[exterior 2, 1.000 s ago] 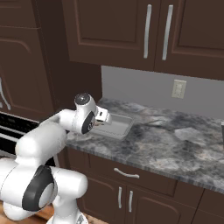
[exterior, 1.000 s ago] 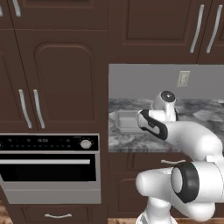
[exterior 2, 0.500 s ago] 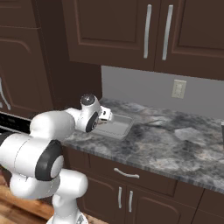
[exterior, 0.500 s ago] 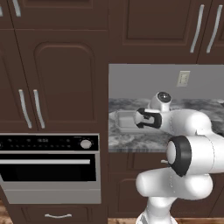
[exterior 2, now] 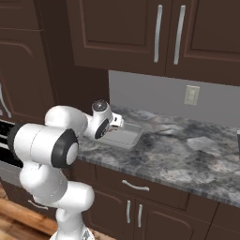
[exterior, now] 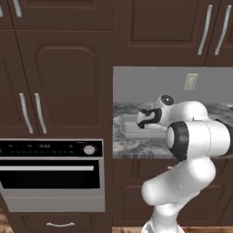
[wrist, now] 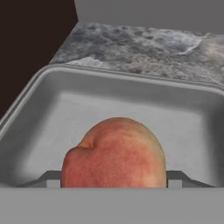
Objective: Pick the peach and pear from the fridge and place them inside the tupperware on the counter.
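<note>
The white arm's hand reaches over the grey tupperware (exterior 2: pixel 123 137) on the marbled counter (exterior 2: pixel 187 157), below dark cabinets (exterior 2: pixel 140 37).

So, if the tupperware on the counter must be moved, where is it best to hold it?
Probably by the raised rim of the tupperware, at one of its long straight walls, coming from above. It is shallow and lies flat on the counter, so only the rim offers an edge. The peach sits between the gripper fingers now.

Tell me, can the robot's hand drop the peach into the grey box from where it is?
Probably yes. The gripper holds the peach right over the tupperware, with nothing between them.
</note>
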You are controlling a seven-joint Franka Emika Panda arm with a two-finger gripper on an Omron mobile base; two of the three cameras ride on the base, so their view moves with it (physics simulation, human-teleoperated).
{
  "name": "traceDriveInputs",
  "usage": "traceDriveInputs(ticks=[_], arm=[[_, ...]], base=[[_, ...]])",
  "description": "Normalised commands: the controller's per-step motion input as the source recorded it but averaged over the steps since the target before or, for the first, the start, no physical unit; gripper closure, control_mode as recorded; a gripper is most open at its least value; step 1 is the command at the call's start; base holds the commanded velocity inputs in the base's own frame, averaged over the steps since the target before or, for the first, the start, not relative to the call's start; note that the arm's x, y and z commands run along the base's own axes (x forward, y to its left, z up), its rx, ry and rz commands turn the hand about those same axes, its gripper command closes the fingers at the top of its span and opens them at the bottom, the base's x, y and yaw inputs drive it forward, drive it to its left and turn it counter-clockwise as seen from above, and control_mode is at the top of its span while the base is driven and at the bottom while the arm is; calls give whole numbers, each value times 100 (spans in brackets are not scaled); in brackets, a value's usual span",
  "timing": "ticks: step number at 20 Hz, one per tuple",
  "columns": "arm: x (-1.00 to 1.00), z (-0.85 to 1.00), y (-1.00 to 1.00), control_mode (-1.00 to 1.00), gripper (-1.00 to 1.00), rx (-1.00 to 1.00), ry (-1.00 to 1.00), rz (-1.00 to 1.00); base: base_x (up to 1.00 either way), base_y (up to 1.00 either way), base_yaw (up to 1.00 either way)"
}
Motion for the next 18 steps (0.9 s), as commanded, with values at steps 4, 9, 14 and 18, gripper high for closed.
traceDriveInputs(ticks=[4,9,14,18], arm=[[29,-39,0,-100,100,0,0,3],[36,-35,0,-100,100,0,2,4],[35,-33,0,-100,-100,0,6,3],[38,-13,0,-100,-100,0,13,2]], base=[[0,0,0],[0,0,0],[0,0,0],[0,0,0]])
